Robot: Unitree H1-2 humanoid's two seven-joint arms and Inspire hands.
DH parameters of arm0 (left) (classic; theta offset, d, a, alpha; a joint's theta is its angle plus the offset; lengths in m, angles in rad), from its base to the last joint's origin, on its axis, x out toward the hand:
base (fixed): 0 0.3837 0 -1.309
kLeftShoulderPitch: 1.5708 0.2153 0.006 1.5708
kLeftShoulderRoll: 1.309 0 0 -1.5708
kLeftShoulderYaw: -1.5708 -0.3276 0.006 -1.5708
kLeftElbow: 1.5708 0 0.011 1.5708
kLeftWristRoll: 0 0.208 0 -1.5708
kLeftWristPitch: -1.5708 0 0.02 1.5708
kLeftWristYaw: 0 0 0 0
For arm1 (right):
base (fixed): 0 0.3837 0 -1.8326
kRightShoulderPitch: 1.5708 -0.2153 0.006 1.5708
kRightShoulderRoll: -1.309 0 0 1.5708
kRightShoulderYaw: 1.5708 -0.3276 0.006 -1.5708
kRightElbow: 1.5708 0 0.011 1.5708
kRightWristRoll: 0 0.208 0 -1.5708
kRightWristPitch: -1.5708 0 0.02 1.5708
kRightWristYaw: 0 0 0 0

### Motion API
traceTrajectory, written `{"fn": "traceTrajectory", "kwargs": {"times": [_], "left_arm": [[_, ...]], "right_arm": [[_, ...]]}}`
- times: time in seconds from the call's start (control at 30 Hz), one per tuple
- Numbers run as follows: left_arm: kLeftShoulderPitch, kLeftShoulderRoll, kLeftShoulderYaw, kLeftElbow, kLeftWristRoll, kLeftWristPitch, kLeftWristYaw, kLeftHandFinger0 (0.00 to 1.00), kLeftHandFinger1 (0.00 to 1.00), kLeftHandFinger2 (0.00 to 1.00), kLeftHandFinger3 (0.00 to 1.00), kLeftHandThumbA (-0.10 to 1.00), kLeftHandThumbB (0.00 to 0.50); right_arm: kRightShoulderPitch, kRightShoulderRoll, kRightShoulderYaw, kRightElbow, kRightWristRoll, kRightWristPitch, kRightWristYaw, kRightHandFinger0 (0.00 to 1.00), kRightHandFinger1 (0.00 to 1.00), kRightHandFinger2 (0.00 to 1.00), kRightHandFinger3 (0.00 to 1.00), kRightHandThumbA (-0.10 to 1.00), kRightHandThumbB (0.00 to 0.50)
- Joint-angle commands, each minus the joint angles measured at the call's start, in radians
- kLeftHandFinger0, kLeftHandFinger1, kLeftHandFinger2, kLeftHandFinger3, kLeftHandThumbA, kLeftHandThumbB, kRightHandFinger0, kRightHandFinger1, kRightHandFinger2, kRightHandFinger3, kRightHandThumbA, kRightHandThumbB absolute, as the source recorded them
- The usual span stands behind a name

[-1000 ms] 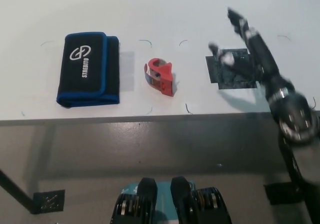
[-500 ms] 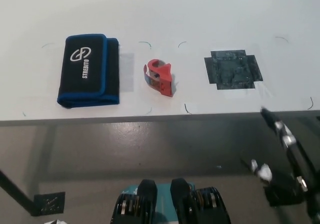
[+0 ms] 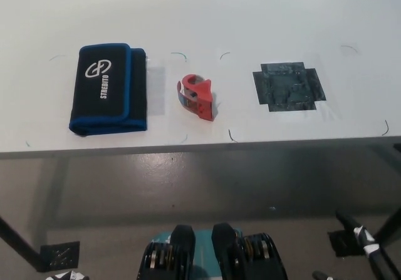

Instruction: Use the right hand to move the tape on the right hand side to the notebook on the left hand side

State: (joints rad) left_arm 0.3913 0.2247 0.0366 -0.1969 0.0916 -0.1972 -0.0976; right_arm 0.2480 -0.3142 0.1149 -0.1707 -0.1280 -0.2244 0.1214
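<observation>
**Tape short of the notebook, right hand low and off the table**

Near the frame's centre, the red tape (image 3: 198,96) rests on the white table (image 3: 250,17), just beside the right edge of the black, blue-trimmed notebook (image 3: 108,89) but not on it; a narrow strip of bare table lies between them. A dark square patch (image 3: 288,86) marks the table at centre right, well apart from the tape.

At the lower right corner, only part of the black right hand (image 3: 363,245) shows, off the table edge and far from the tape. Its fingers are apart, and it plainly holds nothing from the table. At the lower left corner, a sliver of the white left hand (image 3: 62,275) is visible, too little to judge its state.

Judged against the task, the tape is not yet on the notebook. Risks from this position:

1. A forward reach could strike the table's near edge, since the hand sits roughly level with it.
2. The tape lies close to that edge, so a glancing touch might knock it off.
3. A grasp from the right could push the tape against the notebook and shift both.
</observation>
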Motion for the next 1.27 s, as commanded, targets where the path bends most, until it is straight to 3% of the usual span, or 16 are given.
{"fn": "traceTrajectory", "kwargs": {"times": [0.0,0.17,0.23,0.47,0.7,0.87,1.23], "left_arm": [[0.006,0.017,0.007,-0.027,0.001,0.000,-0.004,0.25,0.16,0.20,0.34,0.01,0.120],[-0.001,0.017,0.014,-0.022,-0.003,-0.003,-0.002,0.25,0.17,0.19,0.35,-0.03,0.123],[-0.002,0.017,0.015,-0.020,-0.002,-0.007,-0.002,0.25,0.17,0.20,0.35,-0.02,0.126],[-0.008,0.024,0.020,-0.019,-0.002,-0.015,-0.005,0.26,0.17,0.20,0.34,0.00,0.129],[-0.014,0.026,0.018,-0.013,-0.013,-0.026,-0.010,0.28,0.16,0.18,0.33,0.00,0.138],[-0.012,0.023,0.019,-0.023,-0.007,-0.012,-0.009,0.24,0.15,0.18,0.33,-0.04,0.134],[-0.011,0.022,0.021,-0.017,0.001,-0.016,-0.008,0.27,0.16,0.18,0.34,0.00,0.135]], "right_arm": [[-0.006,-0.007,0.030,0.033,-0.071,-0.083,0.012,1.00,1.00,1.00,1.00,0.93,0.339],[-0.025,-0.003,0.048,0.059,-0.081,-0.085,0.011,1.00,1.00,1.00,1.00,0.90,0.328],[-0.026,-0.003,0.053,0.061,-0.088,-0.100,0.008,1.00,1.00,1.00,1.00,0.88,0.305],[-0.035,0.001,0.064,0.049,-0.153,-0.088,-0.001,1.00,1.00,1.00,1.00,0.92,0.306],[-0.040,0.005,0.070,0.056,-0.148,-0.100,0.001,1.00,1.00,1.00,1.00,0.87,0.275],[-0.038,0.004,0.072,0.050,-0.157,-0.093,0.002,1.00,1.00,1.00,1.00,0.90,0.289],[-0.042,0.002,0.073,0.043,-0.130,-0.079,0.015,1.00,1.00,1.00,1.00,0.88,0.296]]}}
